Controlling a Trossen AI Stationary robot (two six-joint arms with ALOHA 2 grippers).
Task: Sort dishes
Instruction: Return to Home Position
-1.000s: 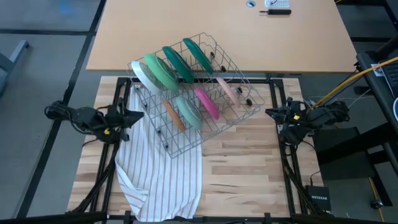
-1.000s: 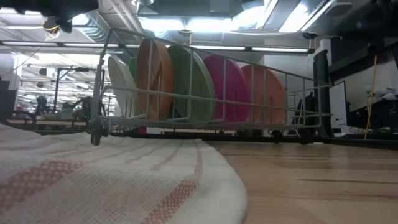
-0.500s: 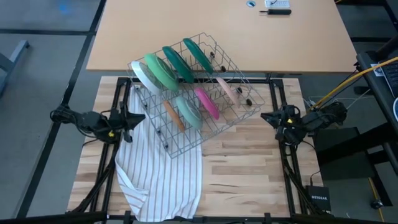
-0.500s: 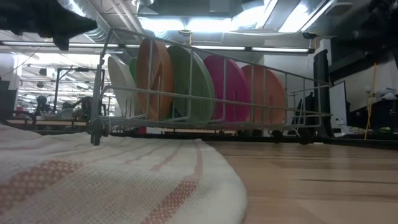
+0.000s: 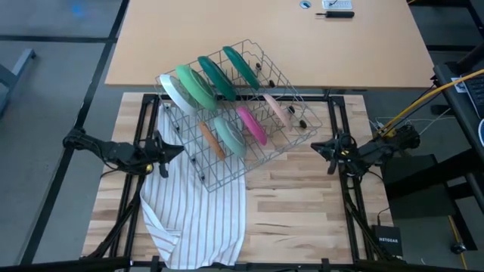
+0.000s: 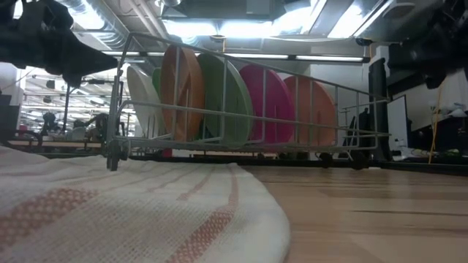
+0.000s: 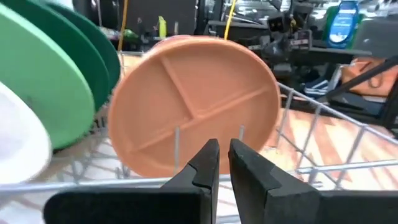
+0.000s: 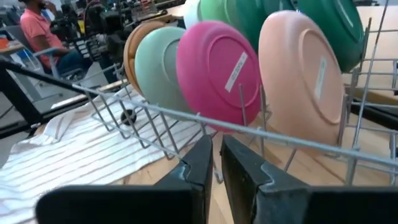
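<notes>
From above, I see my left claw [image 5: 168,149] hovering over the striped cloth [image 5: 193,215] at one side of the table [image 5: 302,204]. The wire rack [image 5: 253,155] is just ahead of its tips. My right claw [image 5: 319,146] hangs at the opposite side, also facing the rack. All the dishes stand on edge between the two claws. The dark green plates [image 5: 240,66] are in the row farther from both. In the nearer row the brown-orange plate [image 5: 212,141] is closest to the left claw. Then come a light green plate [image 5: 230,134], the magenta plate [image 5: 251,125] and the peach-pink plate [image 5: 275,110], which is closest to the right claw.

At table height, those four stand upright in the rack beyond the cloth. Dark arm parts show only in the top corners.

Through the left wrist camera, my fingers [image 7: 208,163] are narrowed to a slim gap with nothing between them. The brown-orange plate is straight ahead behind the rack wires.

Through the right wrist camera, the fingers [image 8: 199,163] are just as narrow and hold nothing. The magenta and peach-pink plates are directly ahead, and a person [image 8: 37,28] sits well beyond.
</notes>
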